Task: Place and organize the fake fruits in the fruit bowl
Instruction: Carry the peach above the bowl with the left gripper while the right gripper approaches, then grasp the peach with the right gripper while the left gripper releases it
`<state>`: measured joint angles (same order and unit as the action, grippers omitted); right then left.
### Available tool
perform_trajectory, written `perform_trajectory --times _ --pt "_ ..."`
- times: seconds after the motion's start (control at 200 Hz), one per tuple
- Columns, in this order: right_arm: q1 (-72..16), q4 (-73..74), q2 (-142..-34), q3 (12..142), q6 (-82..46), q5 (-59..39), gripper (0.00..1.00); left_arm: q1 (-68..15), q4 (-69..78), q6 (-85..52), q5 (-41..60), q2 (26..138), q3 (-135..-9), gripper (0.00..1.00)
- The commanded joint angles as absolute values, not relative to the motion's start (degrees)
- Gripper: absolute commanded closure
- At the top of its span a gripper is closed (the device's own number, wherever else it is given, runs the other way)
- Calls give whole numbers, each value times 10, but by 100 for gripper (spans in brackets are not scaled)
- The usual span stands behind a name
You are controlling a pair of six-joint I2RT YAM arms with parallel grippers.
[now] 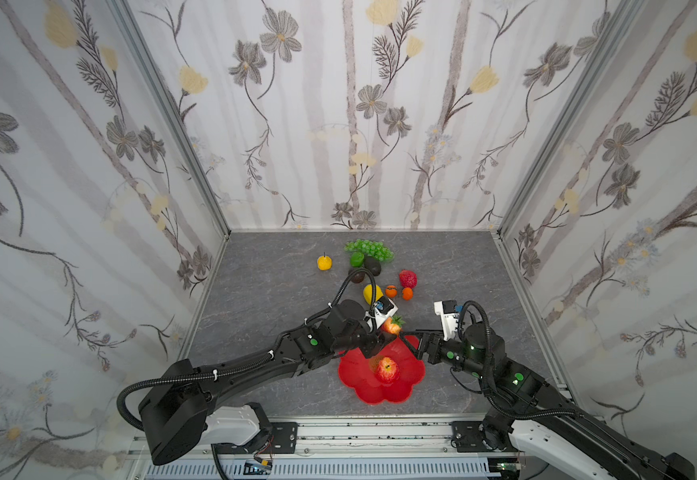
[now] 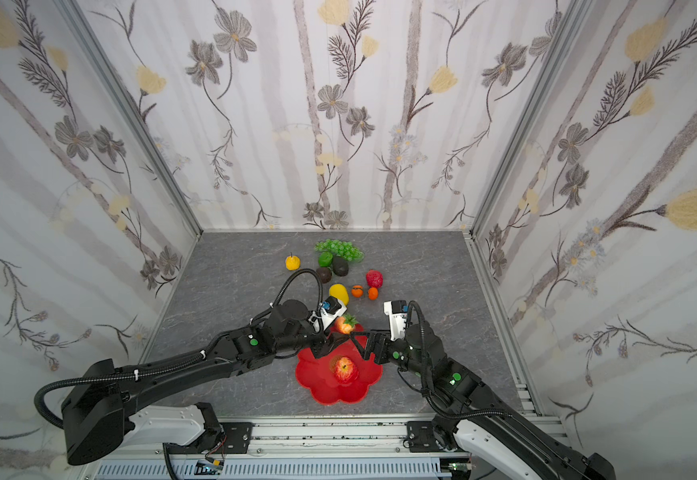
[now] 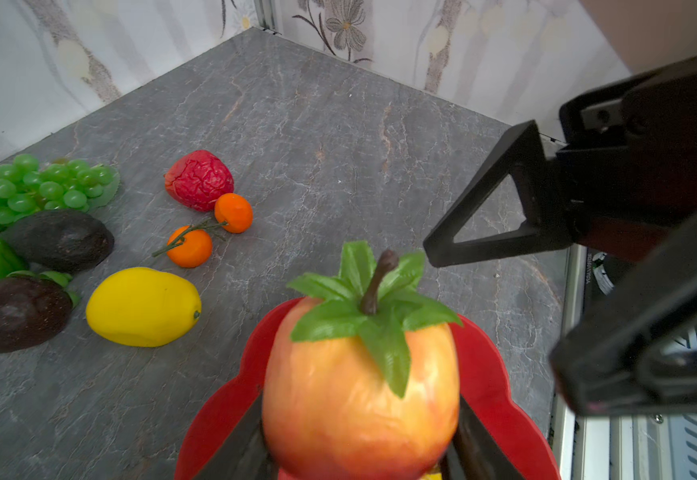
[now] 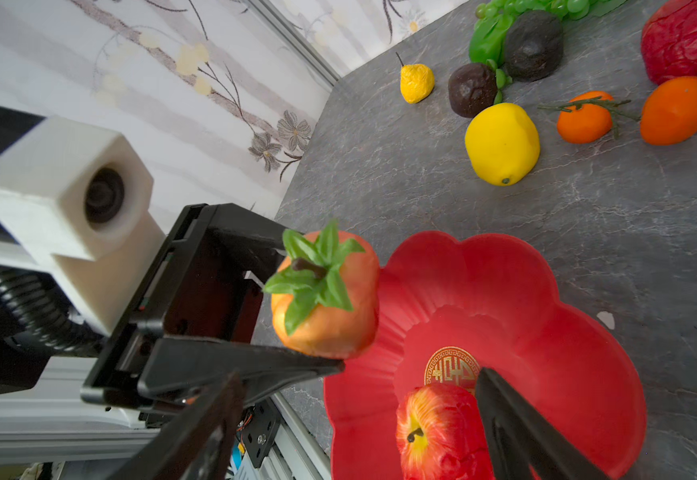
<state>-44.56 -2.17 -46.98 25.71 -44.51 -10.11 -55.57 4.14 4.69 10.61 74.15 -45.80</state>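
While hanging over the far rim of the fruit bowl [image 1: 355, 376], clamping a leafy orange strawberry [image 4: 338, 328] in the left gripper [image 4: 317, 301]; holding the right gripper [image 1: 410, 343], jaws parted and empty, above the bowl's right side; resting the red apple [image 1: 387, 370] mid-bowl.

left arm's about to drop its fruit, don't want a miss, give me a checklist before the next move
1. Grip: ok, the left gripper clamps the leafy orange fruit on both sides.
2. Aim: cannot tell, the fruit hangs near the bowl's far rim.
3. Room: ok, only the red apple lies in the bowl.
4. Clearance: not ok, the right gripper hangs open over the bowl beside the held fruit.
5. Support: ok, the bowl sits flat on the table.
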Motion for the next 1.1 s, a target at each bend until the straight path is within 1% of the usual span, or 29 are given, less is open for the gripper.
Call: perform_trajectory --times 0.0,0.245,0.43,0.769,1.094 --pt "-455 0 -480 267 -448 -98 16 -565 44 73 116 747 -471 48" --pt "-471 -9 -486 275 -442 -88 21 -581 33 86 136 755 -480 47" --pt "-471 -16 -491 276 -433 -86 30 -592 13 92 143 765 -492 47" --pt "-471 -22 -511 276 -432 -83 44 -601 -14 99 145 779 -514 46" --pt "-471 -29 -512 276 -430 -72 58 -602 -8 101 135 782 -514 44"
